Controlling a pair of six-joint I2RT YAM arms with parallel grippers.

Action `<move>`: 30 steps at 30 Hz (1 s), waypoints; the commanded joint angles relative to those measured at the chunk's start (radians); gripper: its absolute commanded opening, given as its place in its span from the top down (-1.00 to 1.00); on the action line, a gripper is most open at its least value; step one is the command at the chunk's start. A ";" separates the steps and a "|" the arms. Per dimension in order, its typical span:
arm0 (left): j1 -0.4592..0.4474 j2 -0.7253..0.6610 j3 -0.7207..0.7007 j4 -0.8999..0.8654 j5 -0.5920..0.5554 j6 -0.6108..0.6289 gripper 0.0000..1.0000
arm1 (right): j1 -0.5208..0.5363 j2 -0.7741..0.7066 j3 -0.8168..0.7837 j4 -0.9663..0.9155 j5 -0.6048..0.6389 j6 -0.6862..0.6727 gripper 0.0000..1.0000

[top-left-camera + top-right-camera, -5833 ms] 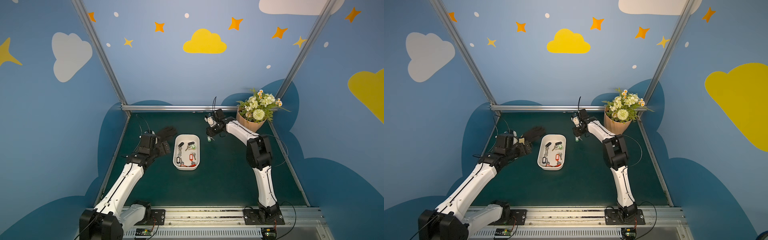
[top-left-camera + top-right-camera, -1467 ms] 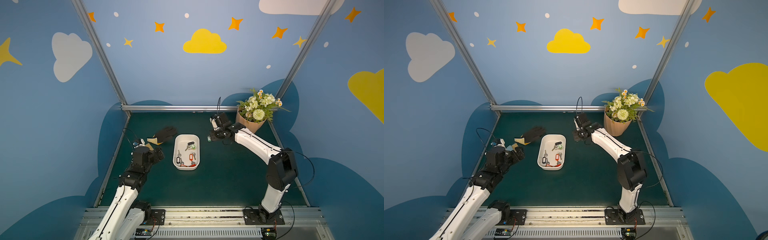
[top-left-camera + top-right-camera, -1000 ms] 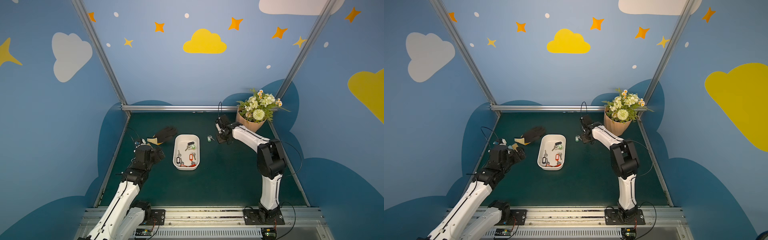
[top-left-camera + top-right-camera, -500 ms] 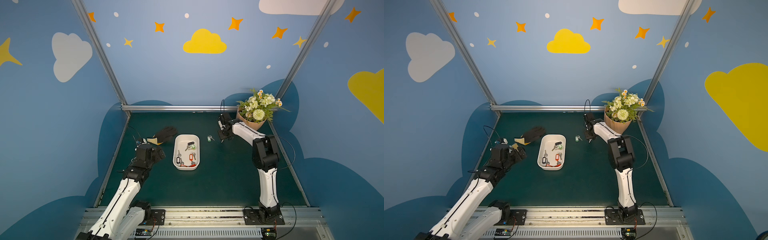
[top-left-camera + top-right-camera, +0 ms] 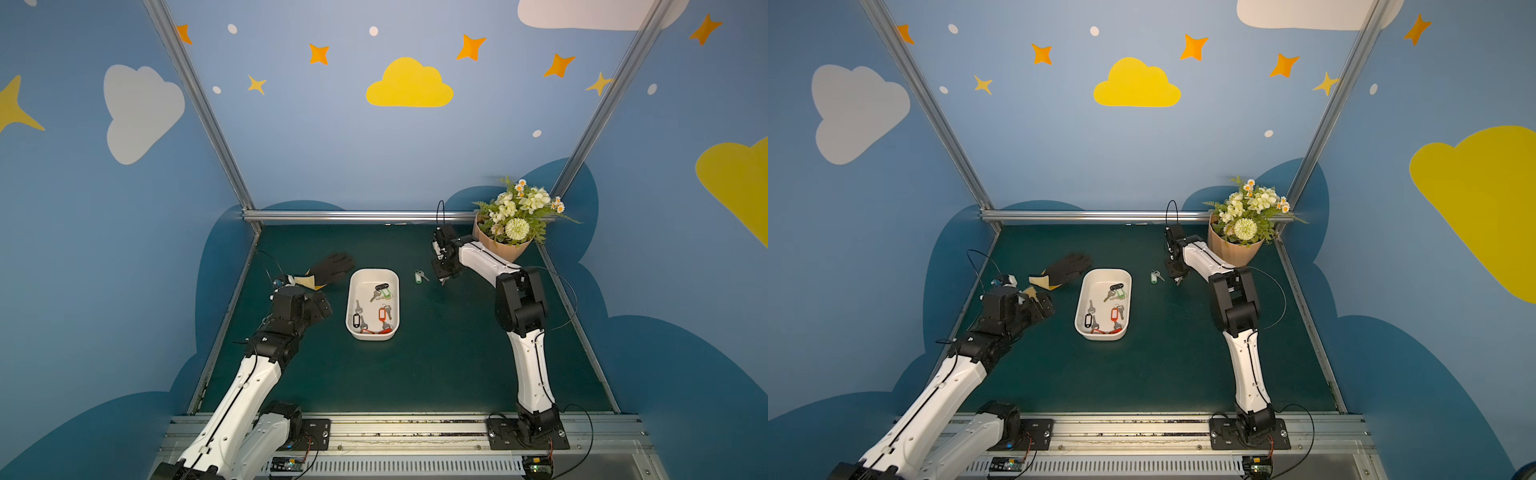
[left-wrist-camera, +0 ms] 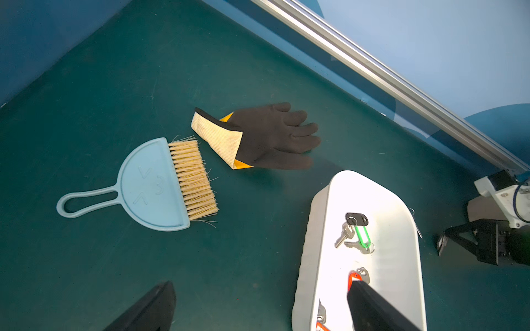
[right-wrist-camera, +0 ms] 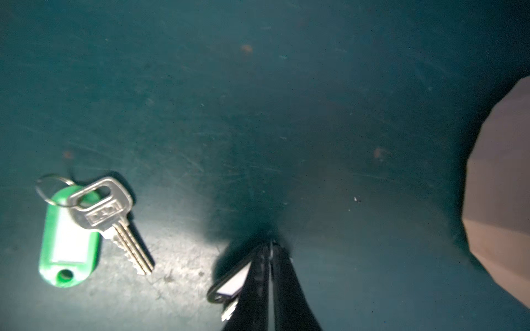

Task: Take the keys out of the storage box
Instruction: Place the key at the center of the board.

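Right tool (image 7: 271,246) farther from green-tagged key (image 7: 71,229)

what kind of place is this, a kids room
Most likely a robot lab test booth, not a child's room: white robot arms bolted to a metal rail, aluminium frame posts, and walls painted with a yellow cloud and stars.

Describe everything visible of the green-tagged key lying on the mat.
The green-tagged key is a silver metal key with a slotted rectangular head, joined by a thin wire ring to an oblong green plastic tag holding a white label. It lies flat on the green mat, head overlapping the tag, apart from the storage box and right gripper.
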 commanded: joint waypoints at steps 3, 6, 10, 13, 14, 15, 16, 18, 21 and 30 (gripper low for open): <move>0.004 0.029 0.036 0.017 0.064 0.024 -1.00 | -0.011 -0.069 -0.015 -0.018 -0.015 0.009 0.43; 0.005 0.062 0.052 0.017 0.092 0.027 -1.00 | -0.010 -0.138 -0.062 -0.005 -0.037 0.005 0.25; 0.004 0.106 0.068 0.020 0.130 0.028 -1.00 | -0.009 -0.241 -0.122 0.011 -0.056 0.018 0.06; 0.004 0.134 0.080 0.017 0.163 0.013 -1.00 | -0.008 -0.322 -0.167 0.019 -0.067 0.035 -0.07; 0.005 0.146 0.086 0.018 0.178 0.010 -1.00 | -0.008 -0.351 -0.187 0.026 -0.072 0.043 -0.11; 0.004 0.153 0.091 0.018 0.192 0.009 -1.00 | -0.006 -0.377 -0.206 0.032 -0.079 0.050 -0.14; 0.004 0.167 0.097 0.015 0.205 0.009 -1.00 | -0.005 -0.410 -0.230 0.042 -0.090 0.056 -0.18; 0.004 0.189 0.111 0.008 0.222 0.008 -1.00 | 0.004 -0.468 -0.272 0.058 -0.100 0.066 -0.23; 0.004 0.213 0.128 -0.004 0.251 -0.001 -1.00 | 0.026 -0.554 -0.335 0.085 -0.114 0.068 -0.34; 0.004 0.249 0.132 0.005 0.337 -0.012 -0.90 | 0.085 -0.729 -0.432 0.140 -0.254 0.126 -0.54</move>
